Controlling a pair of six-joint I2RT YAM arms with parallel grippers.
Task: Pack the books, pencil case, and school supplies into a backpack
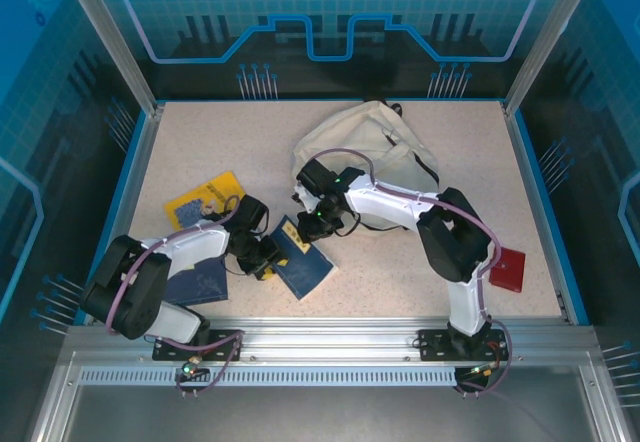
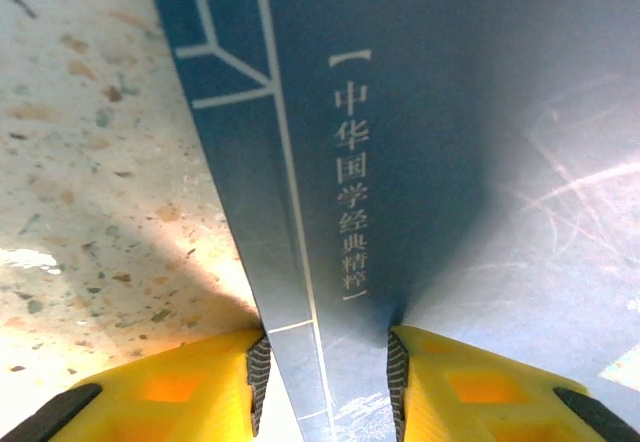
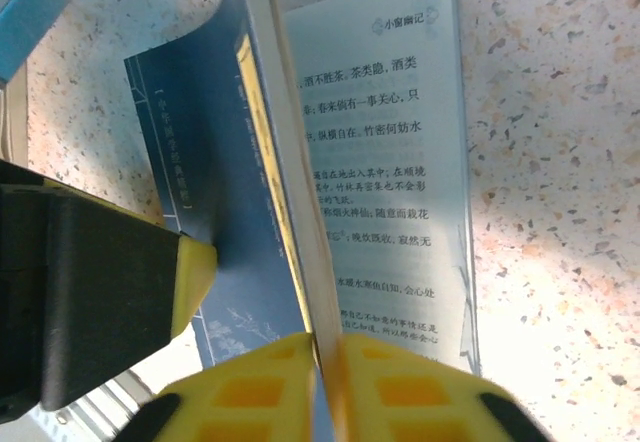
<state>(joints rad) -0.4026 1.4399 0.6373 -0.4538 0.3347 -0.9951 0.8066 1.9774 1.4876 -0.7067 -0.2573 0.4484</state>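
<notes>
Right-handed, blue book (image 1: 303, 260) edge-pinched.

Backpack (image 1: 365, 147) at table's (image 1: 450, 272) rear centre, one book (image 1: 303, 257) before it, two more further left.

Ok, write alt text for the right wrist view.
The right gripper, yellow fingers shut on the page edge of an open blue book, holds it over a speckled table. Chinese text covers the exposed page; the left gripper's yellow fingertip touches the cover.

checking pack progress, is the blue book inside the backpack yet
No, the blue book lies on the table in front of the backpack, between both grippers.
</notes>
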